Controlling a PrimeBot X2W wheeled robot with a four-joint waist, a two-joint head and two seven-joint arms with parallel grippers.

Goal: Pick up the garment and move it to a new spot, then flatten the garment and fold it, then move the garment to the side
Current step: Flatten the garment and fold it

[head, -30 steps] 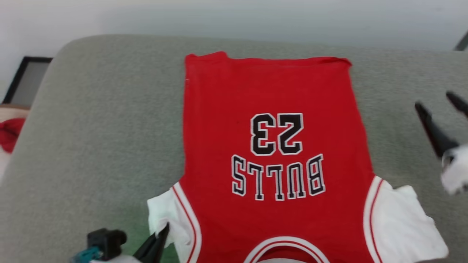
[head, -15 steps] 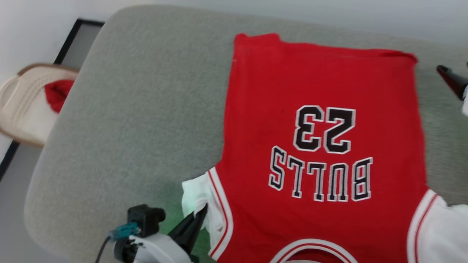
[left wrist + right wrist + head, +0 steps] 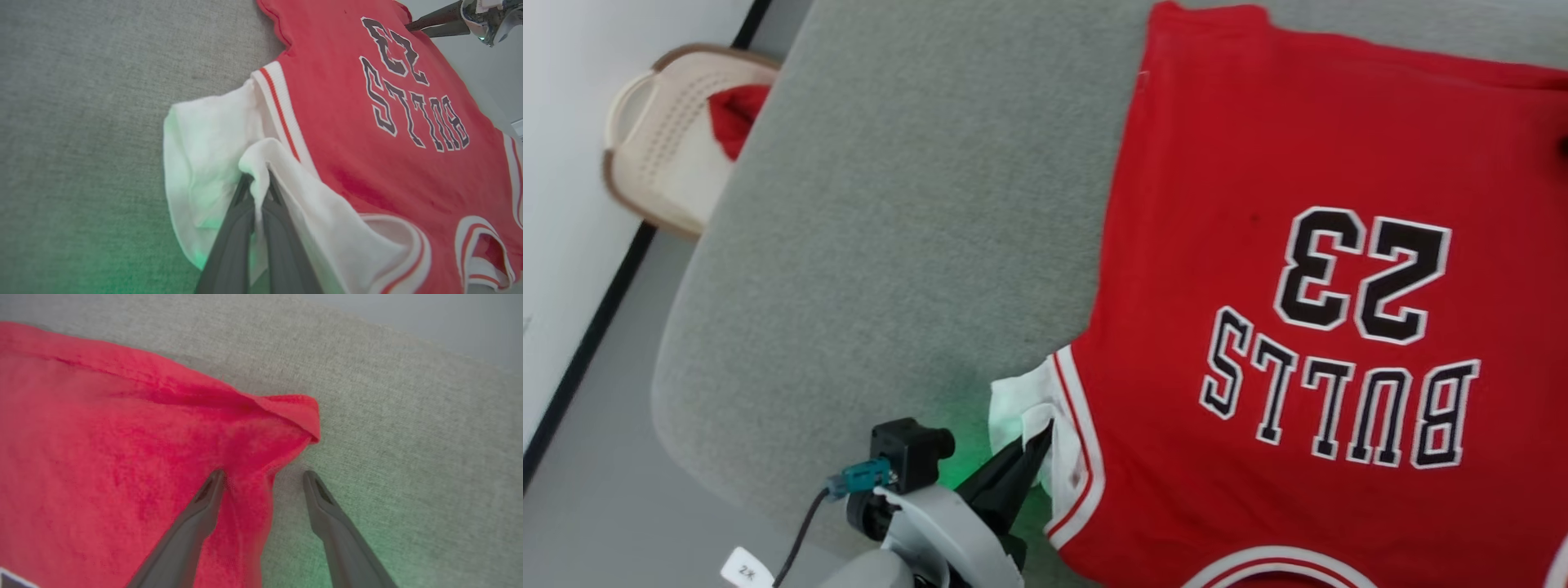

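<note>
Jersey laid out, sleeve pinched

Head view: the garment (image 3: 1298, 245) lies numerals-up at frame right on the grey cushion (image 3: 890, 245); the left gripper (image 3: 1037, 437), lower centre, is clamped on its white sleeve (image 3: 1013, 404), likely to tug it flat; a basket (image 3: 662, 147) sits upper left by the wall (image 3: 572, 204). Left wrist view: sleeve fold nipped mid-frame. Right wrist view: the right gripper (image 3: 263, 473), jaws apart, straddles the hem corner (image 3: 302, 412).

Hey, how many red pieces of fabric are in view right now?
2. The jersey lies spread on the grey cushion. A small red cloth is bunched at the beige basket, upper left in the head view. More may be hidden in the basket.
</note>
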